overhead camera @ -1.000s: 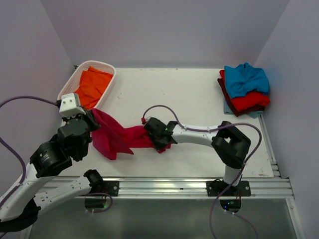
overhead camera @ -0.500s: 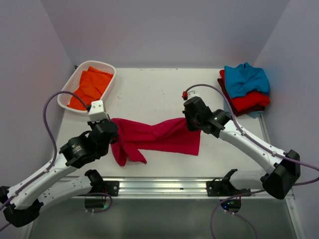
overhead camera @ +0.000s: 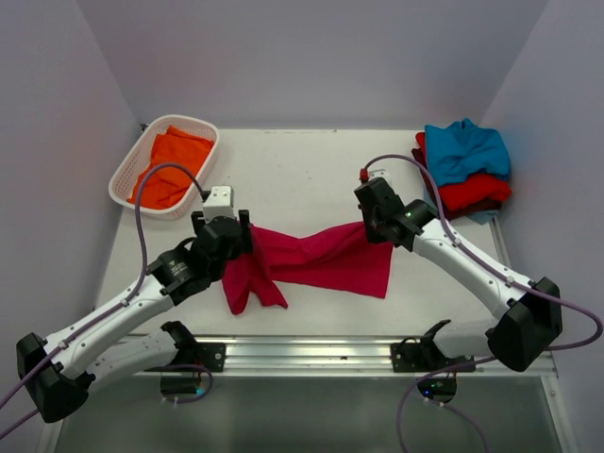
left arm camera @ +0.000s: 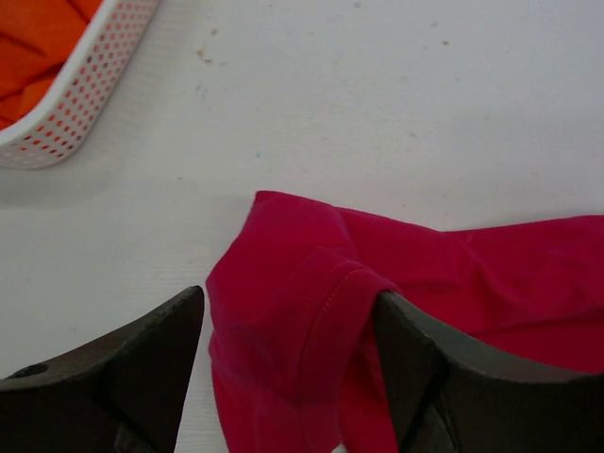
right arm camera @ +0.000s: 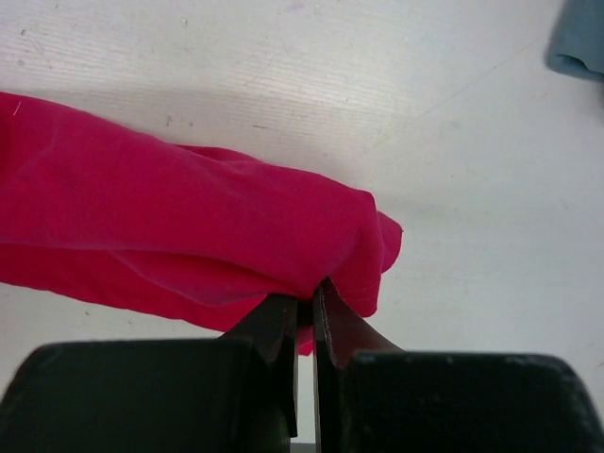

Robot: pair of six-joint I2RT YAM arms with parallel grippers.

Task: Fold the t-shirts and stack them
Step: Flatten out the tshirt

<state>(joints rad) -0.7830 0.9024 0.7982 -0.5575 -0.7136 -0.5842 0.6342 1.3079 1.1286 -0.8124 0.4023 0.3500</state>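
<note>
L gripper [left arm camera: 288, 316] open, straddling left end of pink shirt [overhead camera: 326, 260]; R gripper [right arm camera: 305, 300] clamped on right end. Shirt lies L-to-R btwn them, loose end nearest L.

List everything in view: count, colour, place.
White table: one, white, under everything.
White plastic lattice basket: one, white, far left corner.
Orange cloth t-shirt: one, orange, inside it.
Crimson-pink cloth t-shirt: one, crimson-pink, stretched across mid-table.
Folded cloth t-shirts: three, teal-blue over red over maroon, stacked far right.
Pale blue cloth: one, pale blue, under them.
Left claw: one, black, open around the crimson t-shirt's left end.
Right claw: one, black, shut on its right end.
</note>
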